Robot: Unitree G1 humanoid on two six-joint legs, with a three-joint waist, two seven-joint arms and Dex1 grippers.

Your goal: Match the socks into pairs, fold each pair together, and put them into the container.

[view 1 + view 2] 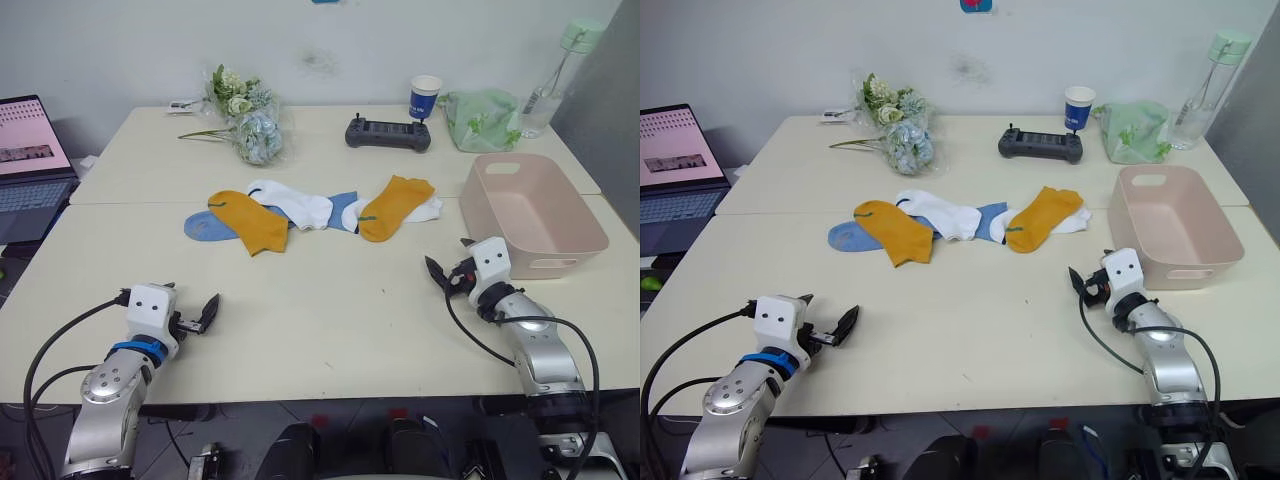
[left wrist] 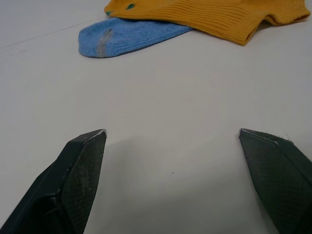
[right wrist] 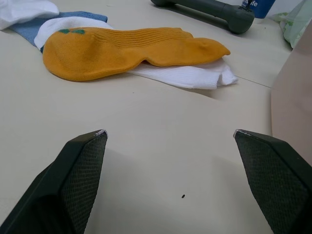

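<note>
Socks are lying in a loose row across the middle of the table, none paired or folded. Starting from the table's left side: a light blue sock is sitting partly under a mustard sock; a white sock is overlapping the next blue sock; a second mustard sock is lying on top of another white sock, whose edge is poking out toward the right edge.

The pink container is sitting upright at the table's right edge, nothing visible inside it, just beside the right-hand end of the sock row but not touching.

Left gripper is hovering near the front left corner, fingers spread wide, gripping nothing; its wrist view is showing bare tabletop between the fingers, with the light blue sock and mustard sock ahead. Right gripper is hovering near the front right, just beside the container's near corner, fingers also wide apart and holding nothing.

Along the back edge: flower bouquet, black controller, blue-and-white paper cup, pale green cloth bag, clear bottle. A laptop is sitting off the left edge.
</note>
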